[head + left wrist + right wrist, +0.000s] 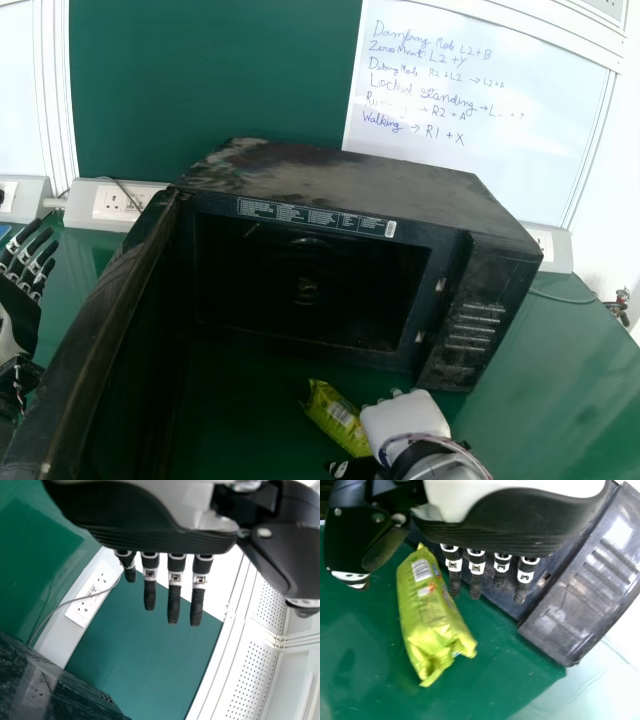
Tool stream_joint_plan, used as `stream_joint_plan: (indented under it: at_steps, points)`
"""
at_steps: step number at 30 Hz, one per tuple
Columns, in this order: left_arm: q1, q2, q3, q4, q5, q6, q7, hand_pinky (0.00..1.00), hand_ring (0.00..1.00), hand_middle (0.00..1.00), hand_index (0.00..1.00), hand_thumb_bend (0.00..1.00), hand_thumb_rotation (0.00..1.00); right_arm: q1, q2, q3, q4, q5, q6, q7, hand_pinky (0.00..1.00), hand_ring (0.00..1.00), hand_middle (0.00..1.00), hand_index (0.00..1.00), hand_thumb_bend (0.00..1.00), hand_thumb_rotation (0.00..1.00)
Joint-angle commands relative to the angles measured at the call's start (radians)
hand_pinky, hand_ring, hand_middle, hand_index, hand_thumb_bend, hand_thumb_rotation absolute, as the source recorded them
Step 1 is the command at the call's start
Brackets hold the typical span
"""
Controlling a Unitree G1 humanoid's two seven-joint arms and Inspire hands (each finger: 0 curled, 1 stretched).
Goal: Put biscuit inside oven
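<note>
In the head view my right hand [405, 420] is at the bottom, just right of the green biscuit packet [338, 416], which lies on the table before the oven [360, 195]. The oven's door [95, 350] stands swung out to the left, its cavity dark. In the right wrist view the right hand [490, 535] has straight fingers, and the packet [432, 615] lies between its thumb side and fingers, not gripped. My left hand [28, 265] is at the left edge, outside the door; its fingers are straight in the left wrist view, where the hand [160, 535] also shows.
Behind the oven are a green panel [210, 70], wall sockets [118, 203] and a whiteboard with handwriting [470, 120]. Green table surface [560, 400] extends right of the oven. A cable [565, 298] lies there, with a small object [620, 303] at the far right.
</note>
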Motion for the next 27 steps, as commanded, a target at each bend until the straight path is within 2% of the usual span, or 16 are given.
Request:
stream_joint_plan:
  at_steps: [1,2,6,11,22,27]
  points:
    - [-0.001,0.004,-0.007,-0.012,-0.007,0.008,0.003,0.99,0.89,0.80,0.74,0.20,0.76,0.007,0.005,-0.003,0.021,-0.003,-0.009,-0.019,0.90,0.93,0.94,0.91,0.89,0.33]
    - [-0.001,0.005,-0.008,-0.012,-0.005,0.008,0.004,0.99,0.89,0.81,0.74,0.20,0.76,0.011,0.014,-0.003,0.029,-0.006,-0.003,-0.022,0.91,0.93,0.95,0.92,0.91,0.34]
    - [-0.003,0.005,-0.004,-0.007,-0.010,0.010,0.008,1.00,0.90,0.82,0.76,0.20,0.77,0.036,0.038,-0.001,0.051,-0.025,0.013,-0.053,0.92,0.94,0.95,0.93,0.84,0.31]
    - [0.001,0.007,-0.006,-0.011,-0.007,0.008,0.006,1.00,0.92,0.84,0.76,0.21,0.72,0.055,0.049,0.001,0.078,-0.035,0.015,-0.080,0.94,0.95,0.95,0.93,0.86,0.32]
    - [0.003,0.008,-0.003,-0.006,-0.005,0.005,0.002,1.00,0.93,0.87,0.79,0.21,0.76,0.053,0.052,-0.003,0.113,-0.036,0.025,-0.126,0.94,0.94,0.95,0.93,0.87,0.31]
    - [0.004,0.012,-0.004,-0.005,-0.001,0.006,-0.002,1.00,0.93,0.86,0.80,0.21,0.76,0.051,0.056,-0.007,0.129,-0.026,0.033,-0.139,0.95,0.95,0.96,0.93,0.85,0.34]
